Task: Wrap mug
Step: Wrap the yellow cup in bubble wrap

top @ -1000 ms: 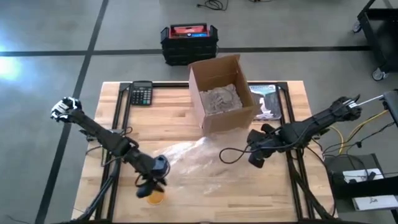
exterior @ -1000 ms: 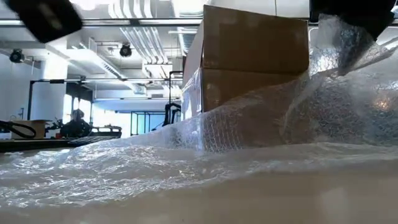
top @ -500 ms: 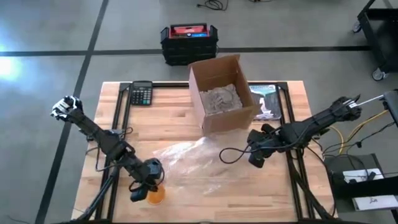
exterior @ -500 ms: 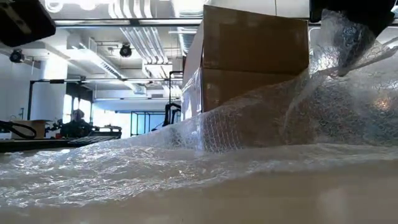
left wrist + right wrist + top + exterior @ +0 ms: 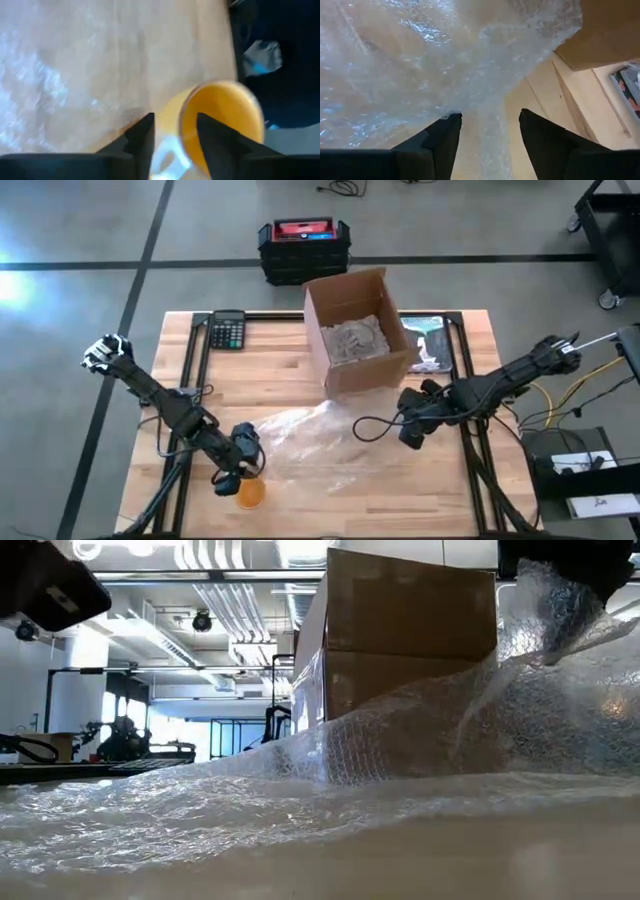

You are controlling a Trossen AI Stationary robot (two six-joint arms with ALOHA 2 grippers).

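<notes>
Over the last second the left gripper [image 5: 228,477] has swung back from directly over the orange mug [image 5: 249,494], so the mug's rim now shows clear of it at the near left corner of the table [image 5: 270,385]. In the left wrist view the two dark fingers [image 5: 142,140] stand apart, with the mug's [image 5: 222,122] wall running between them and nothing yet pinched; the hold is not made, and I judge the arm is lining up for one on the rim. The mug sits on bare wood just beside the edge of the bubble wrap [image 5: 305,442], not on it.

The right gripper [image 5: 410,432] has not shifted across the three high views. It hangs over the right edge of the sheet, near the front of the cardboard box [image 5: 355,330]. Its wrist view shows the fingers [image 5: 442,140] spread with a fold of bubble wrap [image 5: 445,65] rising between them, and the low view shows the sheet lifted on that side, yet whether plastic is truly pinched I cannot tell.

For the task, wrapping proper has not begun: the mug must first be grasped and carried onto the sheet. A calculator [image 5: 228,330] and a printed sheet [image 5: 428,345] lie well apart from the work at the far side.
</notes>
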